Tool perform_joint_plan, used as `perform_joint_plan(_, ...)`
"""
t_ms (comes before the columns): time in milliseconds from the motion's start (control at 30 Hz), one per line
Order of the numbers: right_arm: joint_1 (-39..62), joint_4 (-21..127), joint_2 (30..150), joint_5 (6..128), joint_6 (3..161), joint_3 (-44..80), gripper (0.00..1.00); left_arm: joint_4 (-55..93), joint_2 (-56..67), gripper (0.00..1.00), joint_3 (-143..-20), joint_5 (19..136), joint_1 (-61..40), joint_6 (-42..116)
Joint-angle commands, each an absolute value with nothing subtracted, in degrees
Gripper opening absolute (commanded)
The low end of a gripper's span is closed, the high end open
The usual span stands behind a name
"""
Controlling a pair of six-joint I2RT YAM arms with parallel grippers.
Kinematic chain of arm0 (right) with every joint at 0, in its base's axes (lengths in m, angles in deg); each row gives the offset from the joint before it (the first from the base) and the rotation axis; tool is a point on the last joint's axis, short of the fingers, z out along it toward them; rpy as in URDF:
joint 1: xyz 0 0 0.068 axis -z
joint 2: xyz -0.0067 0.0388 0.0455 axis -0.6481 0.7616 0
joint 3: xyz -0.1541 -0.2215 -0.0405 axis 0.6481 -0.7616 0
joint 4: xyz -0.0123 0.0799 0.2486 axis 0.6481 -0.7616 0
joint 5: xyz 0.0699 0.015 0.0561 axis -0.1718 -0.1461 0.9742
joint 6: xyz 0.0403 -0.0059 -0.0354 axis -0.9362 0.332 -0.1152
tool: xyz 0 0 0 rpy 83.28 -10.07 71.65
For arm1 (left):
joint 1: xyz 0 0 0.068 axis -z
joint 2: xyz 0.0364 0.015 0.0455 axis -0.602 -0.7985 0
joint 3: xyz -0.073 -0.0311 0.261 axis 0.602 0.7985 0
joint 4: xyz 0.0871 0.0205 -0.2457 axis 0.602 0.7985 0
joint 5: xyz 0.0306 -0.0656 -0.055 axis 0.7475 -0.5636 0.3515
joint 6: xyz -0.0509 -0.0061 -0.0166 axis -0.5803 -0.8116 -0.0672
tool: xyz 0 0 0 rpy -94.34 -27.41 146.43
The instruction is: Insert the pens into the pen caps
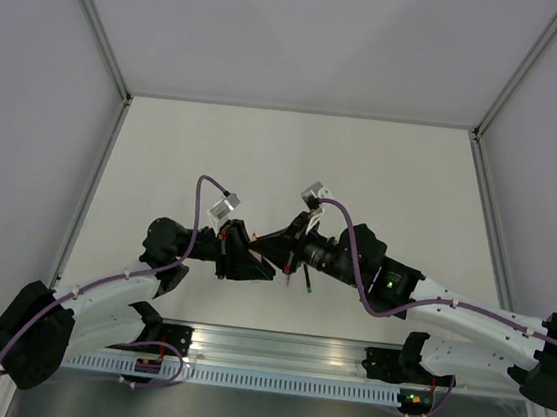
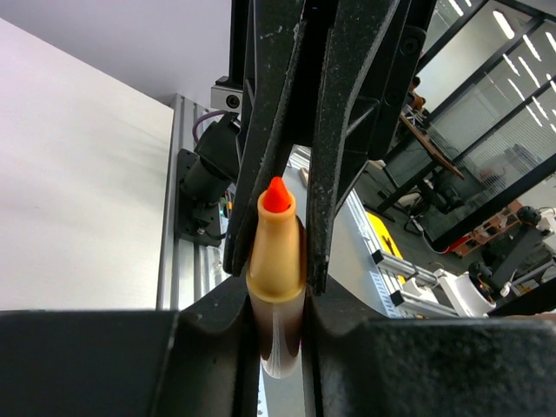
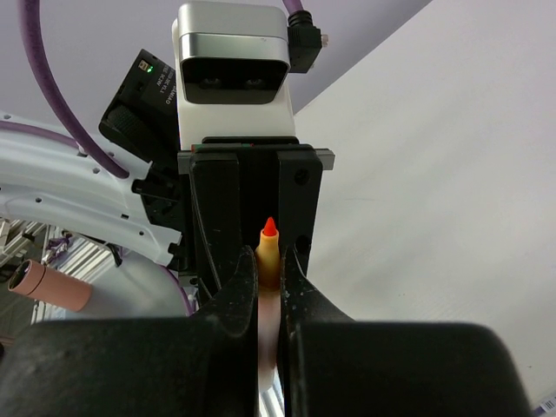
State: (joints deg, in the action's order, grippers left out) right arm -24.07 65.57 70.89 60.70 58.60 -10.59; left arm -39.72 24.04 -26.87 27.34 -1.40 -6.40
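Left wrist: left gripper (image 2: 282, 317) clamps the orange-tipped pen (image 2: 278, 252) by its barrel. Right gripper (image 3: 269, 287), facing it, is clenched on the same pen.

Bright, even, diffuse light, faint shadows (right end effector (image 3: 269, 265) softly blurred up close).

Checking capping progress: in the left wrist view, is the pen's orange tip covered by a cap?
No, the pen shows its bare orange tip, with no cap over it.
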Motion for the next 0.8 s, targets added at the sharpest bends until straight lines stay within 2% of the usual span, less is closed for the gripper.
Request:
perform_joint_plan(0, -23.5, 67.6, 71.0, 56.3, 57.6, -12.1, 0.00, -42.5, 25.0, 0.02, -27.4, 26.6, -1.0, -5.3)
perform_joint_plan(67, -23.5, 68.8, 71.0, 56.5, 56.9, -13.2, 0.00, -41.4, 25.0, 0.07, -27.8, 26.6, -1.1, -4.9)
perform_joint_plan(133, -23.5, 69.4, 71.1, 56.3, 56.5, -13.7, 0.00, -40.6, 25.0, 0.20, -27.9, 26.9, -1.0, -4.5)
perform_joint_plan(233, -23.4, 70.2, 71.2, 56.1, 56.1, -14.2, 0.00, -40.6, 25.0, 0.24, -27.9, 26.9, -1.0, -4.5)
perform_joint_plan(333, -23.4, 70.1, 71.1, 55.7, 56.1, -14.3, 0.00, -40.1, 25.2, 0.19, -27.9, 27.5, -1.1, -4.0)
perform_joint_plan(400, -23.4, 70.1, 70.9, 55.8, 55.9, -14.7, 0.00, -37.9, 25.4, 0.03, -28.2, 28.2, -1.0, -2.9)
perform_joint_plan(567, -23.5, 69.1, 70.1, 54.1, 56.0, -15.4, 0.01, -32.5, 27.5, 0.02, -27.8, 31.7, -1.1, -1.1)
perform_joint_plan(600, -23.5, 68.2, 69.6, 53.1, 56.4, -15.2, 0.08, -29.8, 28.1, 0.02, -28.2, 32.4, -1.0, 1.3)
perform_joint_plan(633, -23.4, 67.0, 68.1, 49.9, 56.8, -14.9, 0.32, -26.8, 28.6, 0.02, -28.6, 34.2, -1.0, 2.7)
perform_joint_plan(700, -23.5, 62.6, 66.1, 46.2, 59.2, -13.6, 0.46, -18.7, 29.6, 0.02, -29.6, 36.3, -1.0, 6.8)
perform_joint_plan(733, -23.4, 60.5, 63.7, 43.9, 59.9, -12.9, 0.59, -15.5, 29.8, 0.02, -30.1, 39.0, -1.1, 8.2)
perform_joint_plan(767, -23.4, 56.0, 62.5, 39.1, 61.3, -11.3, 0.63, -12.2, 30.1, 0.02, -31.2, 40.4, -1.1, 9.7)
